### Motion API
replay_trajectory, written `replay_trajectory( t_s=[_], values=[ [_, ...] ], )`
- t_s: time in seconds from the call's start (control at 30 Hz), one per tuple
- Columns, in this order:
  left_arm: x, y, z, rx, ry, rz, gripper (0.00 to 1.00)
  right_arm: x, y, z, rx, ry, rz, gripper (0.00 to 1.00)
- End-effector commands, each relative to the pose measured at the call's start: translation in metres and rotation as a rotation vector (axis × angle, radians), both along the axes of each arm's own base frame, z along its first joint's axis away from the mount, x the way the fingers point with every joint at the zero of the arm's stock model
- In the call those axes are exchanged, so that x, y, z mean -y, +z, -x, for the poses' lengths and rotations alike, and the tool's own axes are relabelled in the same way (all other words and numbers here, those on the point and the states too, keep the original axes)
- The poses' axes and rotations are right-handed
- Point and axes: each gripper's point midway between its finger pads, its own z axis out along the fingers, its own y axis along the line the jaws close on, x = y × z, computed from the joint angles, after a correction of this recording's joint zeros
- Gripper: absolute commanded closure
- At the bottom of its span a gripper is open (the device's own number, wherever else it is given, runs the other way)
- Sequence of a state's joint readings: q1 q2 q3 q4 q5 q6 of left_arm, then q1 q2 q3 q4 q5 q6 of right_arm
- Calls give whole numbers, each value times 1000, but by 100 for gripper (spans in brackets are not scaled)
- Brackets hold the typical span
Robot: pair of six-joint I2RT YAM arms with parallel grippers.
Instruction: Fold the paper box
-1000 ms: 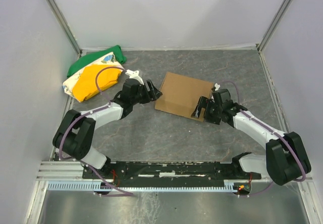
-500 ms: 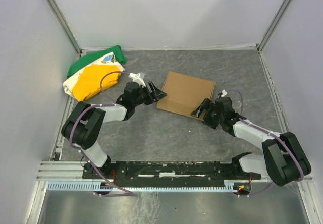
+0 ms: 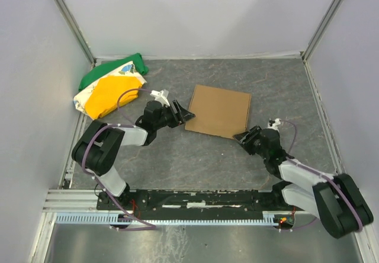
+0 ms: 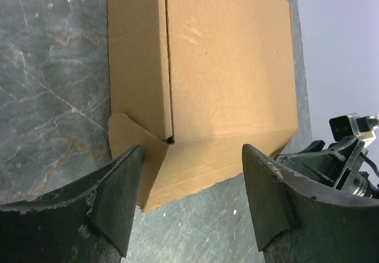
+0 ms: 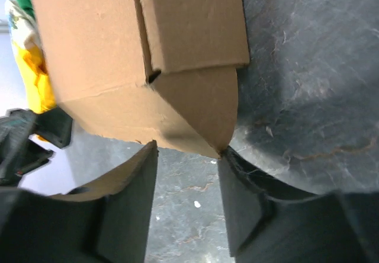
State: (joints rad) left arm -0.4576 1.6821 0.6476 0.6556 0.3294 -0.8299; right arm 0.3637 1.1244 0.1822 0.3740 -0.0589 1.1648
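Plain brown cardboard box (image 3: 218,110), no print, darker lines at the seams. Dark grey table (image 3: 177,156), marbled with pale veins. Cloth bundle (image 3: 109,88): green, yellow and white, with a small blue-green print on the white. Plain pale lilac-white walls (image 3: 195,14). The left arm (image 3: 127,134) and right arm (image 3: 302,171) have white links, black joints and a purple cable (image 3: 127,91). Black left gripper (image 3: 186,114) and right gripper (image 3: 241,137), edges scuffed grey. Black base rail (image 3: 195,199).
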Motion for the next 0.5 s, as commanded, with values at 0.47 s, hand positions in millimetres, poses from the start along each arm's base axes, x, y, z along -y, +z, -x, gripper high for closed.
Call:
replay_trajectory(
  t_s=[0.47],
  values=[
    [-3, 57, 34, 78, -54, 44, 27, 16, 88, 6, 214, -110, -123, 68]
  ],
)
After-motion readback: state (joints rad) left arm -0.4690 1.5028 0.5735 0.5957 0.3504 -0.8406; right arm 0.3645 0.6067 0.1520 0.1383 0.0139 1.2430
